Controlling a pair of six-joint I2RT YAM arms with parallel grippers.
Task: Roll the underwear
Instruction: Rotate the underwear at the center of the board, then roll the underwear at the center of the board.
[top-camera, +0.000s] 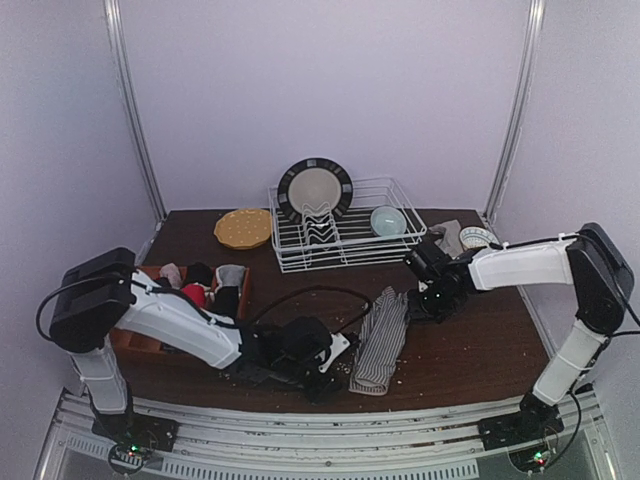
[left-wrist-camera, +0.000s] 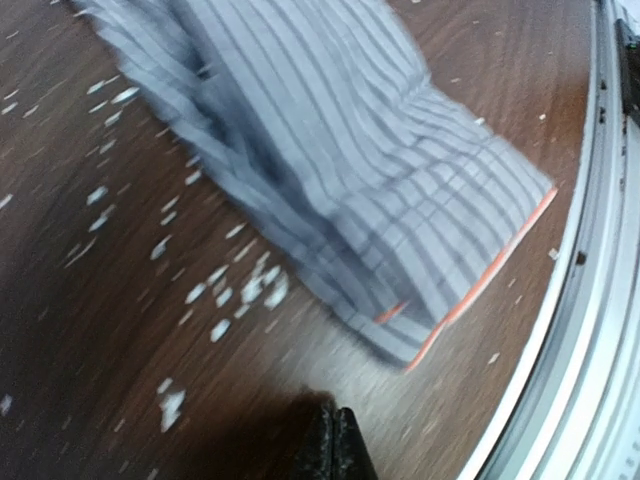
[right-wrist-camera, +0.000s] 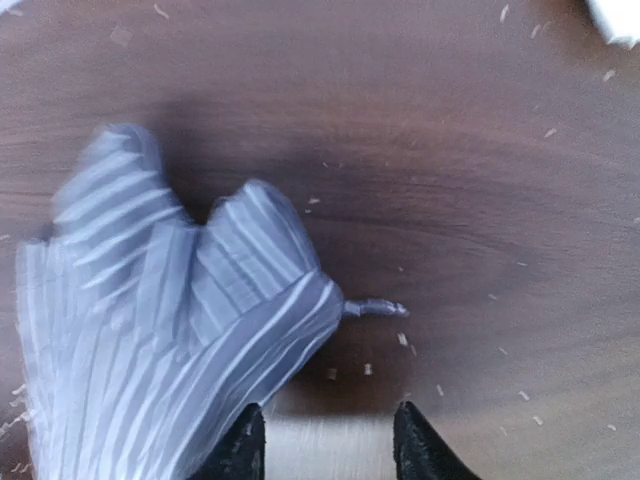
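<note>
grey striped cloth, soft and limp: we'd pinch the underwear (top-camera: 381, 340) at its near hem. left hand (left-wrist-camera: 335, 430) clenched empty, right hand (right-wrist-camera: 325, 432) released by its far end.

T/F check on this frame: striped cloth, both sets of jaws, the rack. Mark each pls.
1. The striped underwear lies on the table between the two arms. True.
2. On the left gripper the jaws are open. False: they are shut, with nothing between them.
3. On the right gripper the jaws stand apart. True.
4. The dish rack is empty. False: it holds a plate and a bowl.
</note>
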